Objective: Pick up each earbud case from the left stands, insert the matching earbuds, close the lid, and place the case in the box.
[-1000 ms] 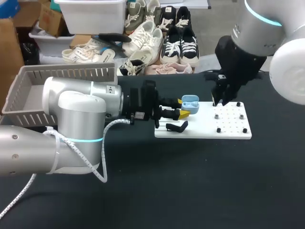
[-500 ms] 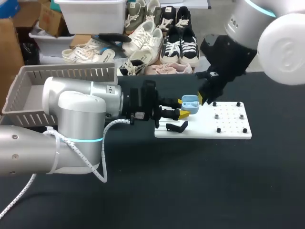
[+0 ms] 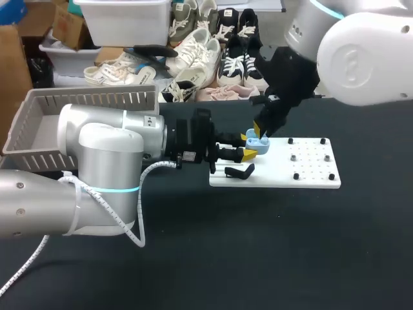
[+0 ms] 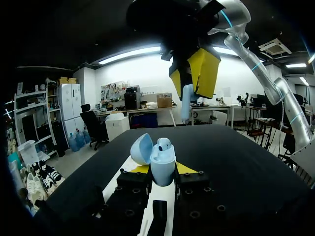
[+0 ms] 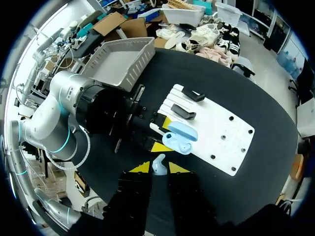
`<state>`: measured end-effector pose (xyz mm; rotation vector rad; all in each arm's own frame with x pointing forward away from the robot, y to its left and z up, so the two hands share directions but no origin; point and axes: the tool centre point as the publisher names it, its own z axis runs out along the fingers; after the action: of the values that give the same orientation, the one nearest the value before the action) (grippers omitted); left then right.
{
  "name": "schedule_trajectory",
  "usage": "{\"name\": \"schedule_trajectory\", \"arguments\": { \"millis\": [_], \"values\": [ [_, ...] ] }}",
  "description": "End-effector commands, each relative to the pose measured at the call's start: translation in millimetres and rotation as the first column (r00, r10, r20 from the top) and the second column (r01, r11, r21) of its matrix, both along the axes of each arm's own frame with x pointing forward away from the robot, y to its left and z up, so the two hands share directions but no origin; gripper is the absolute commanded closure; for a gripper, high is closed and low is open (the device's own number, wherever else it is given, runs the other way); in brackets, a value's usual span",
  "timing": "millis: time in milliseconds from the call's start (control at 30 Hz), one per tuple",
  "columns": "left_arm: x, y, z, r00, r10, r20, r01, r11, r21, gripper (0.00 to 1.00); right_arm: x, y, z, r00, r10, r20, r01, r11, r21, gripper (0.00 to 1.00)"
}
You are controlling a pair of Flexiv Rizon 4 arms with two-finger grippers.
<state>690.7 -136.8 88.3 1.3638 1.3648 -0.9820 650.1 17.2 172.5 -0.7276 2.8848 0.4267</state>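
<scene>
The light blue earbud case [image 4: 162, 164] stands upright between the fingers of my left gripper [image 4: 162, 170], which is shut on it. Its lid [image 4: 141, 148] is tipped open and one earbud [image 4: 164, 143] sits inside. In the head view the case [image 3: 259, 146] hangs over the far edge of the white board's left part. My right gripper [image 3: 261, 131] hovers just above the open case, shut on a light blue earbud [image 5: 158, 164]. The left wrist view shows this earbud [image 4: 186, 102] hanging from the right gripper's fingers [image 4: 204, 71], above the case but off to its right.
A black stand [image 3: 239, 171] lies on the board's left end, and small black pegs [image 3: 296, 175] dot its right half. In the right wrist view two black stands [image 5: 184, 113] are seen there. A grey slatted basket [image 3: 87, 102] sits at the table's back left.
My right arm has swung left from over the board's peg area to above the open case, carrying the earbud. The left arm and the case have stayed still.
</scene>
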Motion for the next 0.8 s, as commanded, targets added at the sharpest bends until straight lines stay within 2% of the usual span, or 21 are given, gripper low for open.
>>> {"name": "schedule_trajectory", "arguments": {
  "millis": [33, 300, 800],
  "values": [
    [-1.4, -0.5, -0.5, 1.0, 0.006, 0.003, -0.006, 1.0, -0.002, 1.0, 8.8, 6.5, -6.0, 1.0, 0.002, -0.005, -0.002, 1.0, -0.018, 1.0],
    [-1.4, -0.5, -0.5, 1.0, 0.006, 0.003, -0.006, 1.0, -0.002, 1.0, 15.2, 11.7, -13.2, 1.0, 0.015, 0.022, -0.013, 0.997, -0.078, 1.0],
    [-1.4, -0.5, -0.5, 1.0, 0.006, 0.003, -0.006, 1.0, -0.002, 1.0, 23.2, 9.6, -23.1, 1.0, 0.017, 0.017, -0.015, 0.997, -0.078, 1.0]
  ]
}}
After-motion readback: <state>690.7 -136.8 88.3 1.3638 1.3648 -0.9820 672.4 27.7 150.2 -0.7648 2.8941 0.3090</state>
